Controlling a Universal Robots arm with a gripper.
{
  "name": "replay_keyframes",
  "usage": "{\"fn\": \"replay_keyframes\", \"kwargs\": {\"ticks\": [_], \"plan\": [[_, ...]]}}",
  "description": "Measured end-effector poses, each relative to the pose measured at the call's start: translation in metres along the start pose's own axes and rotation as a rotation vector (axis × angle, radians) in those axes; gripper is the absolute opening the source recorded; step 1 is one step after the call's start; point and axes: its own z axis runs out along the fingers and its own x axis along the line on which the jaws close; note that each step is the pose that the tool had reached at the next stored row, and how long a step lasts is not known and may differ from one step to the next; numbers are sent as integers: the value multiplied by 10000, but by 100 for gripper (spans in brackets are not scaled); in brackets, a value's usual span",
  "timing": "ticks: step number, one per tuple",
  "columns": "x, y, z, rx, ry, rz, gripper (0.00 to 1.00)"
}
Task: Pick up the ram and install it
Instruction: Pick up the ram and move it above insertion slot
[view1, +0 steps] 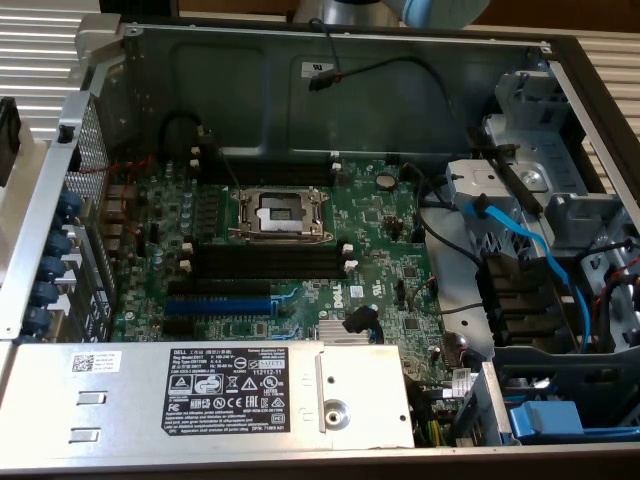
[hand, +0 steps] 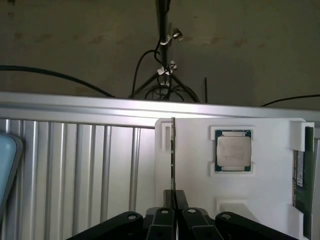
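Observation:
My gripper (hand: 173, 193) is shut on the ram (hand: 173, 150), a thin dark board seen edge-on that sticks straight out from between the black fingers (hand: 182, 200). It hangs over the edge of a white tray (hand: 265, 200), next to a ribbed metal surface. In the exterior view the open computer case holds the green motherboard (view1: 380, 230) with long black memory slots (view1: 270, 262) with white end clips, all bare, beside the CPU socket (view1: 280, 213).
The white tray carries a processor chip (hand: 233, 151) in a square recess and another green board stick (hand: 298, 175) at its far side. Dark cables (hand: 162, 75) hang behind. In the case lie a blue expansion slot (view1: 215, 303), a power supply (view1: 200, 392) and blue cables (view1: 530, 250).

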Motion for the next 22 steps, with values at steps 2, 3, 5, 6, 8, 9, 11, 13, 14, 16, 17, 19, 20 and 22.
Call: {"fn": "replay_keyframes", "kwargs": {"ticks": [2,3,5,6,8,9,11,13,14,16,17,19,20,22], "plan": [[3,5,-91,1,0,-1,12],[5,7,-136,0,0,-1,12],[8,6,-228,0,1,-1,12],[9,5,-274,0,1,0,12],[12,3,-362,0,1,0,12],[14,2,-410,0,2,0,12],[17,-11,-501,0,3,0,12],[26,-74,-588,0,3,0,12],[36,-116,-635,1,2,0,12],[55,-198,-724,-3,3,0,12],[68,-238,-765,-9,3,-1,12],[94,-306,-790,-53,1,-1,12],[108,-335,-791,-86,0,-3,12],[140,-383,-789,-115,-3,-4,12]]}}
